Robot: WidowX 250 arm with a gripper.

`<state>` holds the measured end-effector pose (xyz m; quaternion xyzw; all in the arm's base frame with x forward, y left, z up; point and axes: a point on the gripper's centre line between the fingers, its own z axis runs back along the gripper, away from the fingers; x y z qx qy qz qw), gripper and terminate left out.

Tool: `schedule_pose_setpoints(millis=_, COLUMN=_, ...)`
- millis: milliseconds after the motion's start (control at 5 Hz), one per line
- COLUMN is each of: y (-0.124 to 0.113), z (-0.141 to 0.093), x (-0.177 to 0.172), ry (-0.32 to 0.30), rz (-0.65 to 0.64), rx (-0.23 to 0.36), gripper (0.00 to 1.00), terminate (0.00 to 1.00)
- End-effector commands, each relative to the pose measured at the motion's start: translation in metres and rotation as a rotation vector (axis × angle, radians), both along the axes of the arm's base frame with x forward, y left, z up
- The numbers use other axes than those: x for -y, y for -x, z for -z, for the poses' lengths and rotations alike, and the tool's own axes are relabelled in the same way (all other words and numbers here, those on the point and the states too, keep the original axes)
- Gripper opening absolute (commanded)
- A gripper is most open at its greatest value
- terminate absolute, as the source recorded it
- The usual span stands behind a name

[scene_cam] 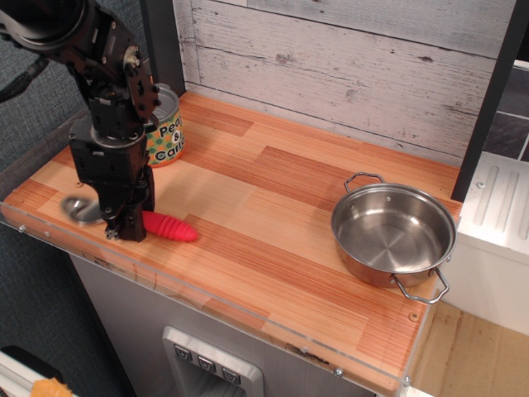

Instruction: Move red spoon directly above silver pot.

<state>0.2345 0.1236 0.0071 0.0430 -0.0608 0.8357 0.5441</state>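
Observation:
The red spoon (169,226) lies at the front left of the wooden counter, its ribbed red handle pointing right and its silver bowl (79,208) partly hidden behind the arm. My gripper (124,225) is down over the spoon's neck, with its fingers closed on it where the handle meets the bowl. The silver pot (393,230) stands empty at the right end of the counter, far from the gripper, with its two wire loop handles showing.
A tin can with a green-and-orange dotted label (168,132) stands just behind the arm at the back left. A clear plastic lip (207,302) runs along the counter's front edge. A white plank wall backs the counter.

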Motion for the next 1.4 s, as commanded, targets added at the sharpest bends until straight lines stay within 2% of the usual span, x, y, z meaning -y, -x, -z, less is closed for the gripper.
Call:
schedule_pose_setpoints(millis=0, y=-0.001, z=-0.020, x=0.001, ry=-0.017, rz=-0.011, rx=0.012, gripper=0.00, terminate=0.00)
schedule_pose_setpoints(millis=200, y=-0.012, z=-0.039, x=0.010, ry=-0.022, rz=-0.036, rx=0.084, gripper=0.00, terminate=0.00)
schedule_pose_setpoints(millis=400, y=-0.031, z=-0.054, x=0.025, ry=-0.025, rz=-0.045, rx=0.094, gripper=0.00, terminate=0.00)
schedule_pose_setpoints(millis=600, y=-0.053, z=-0.068, x=0.041, ry=0.003, rz=-0.030, rx=0.132, gripper=0.00, terminate=0.00)
schedule_pose_setpoints(millis=800, y=-0.075, z=-0.074, x=0.057, ry=-0.032, rz=-0.047, rx=0.186, gripper=0.00, terminate=0.00)
schedule_pose_setpoints(millis=1000, y=-0.098, z=-0.072, x=0.074, ry=0.018, rz=-0.024, rx=0.224, gripper=0.00, terminate=0.00)
schedule_pose_setpoints(millis=1200, y=-0.118, z=-0.070, x=0.091, ry=0.051, rz=-0.024, rx=0.300, gripper=0.00, terminate=0.00)
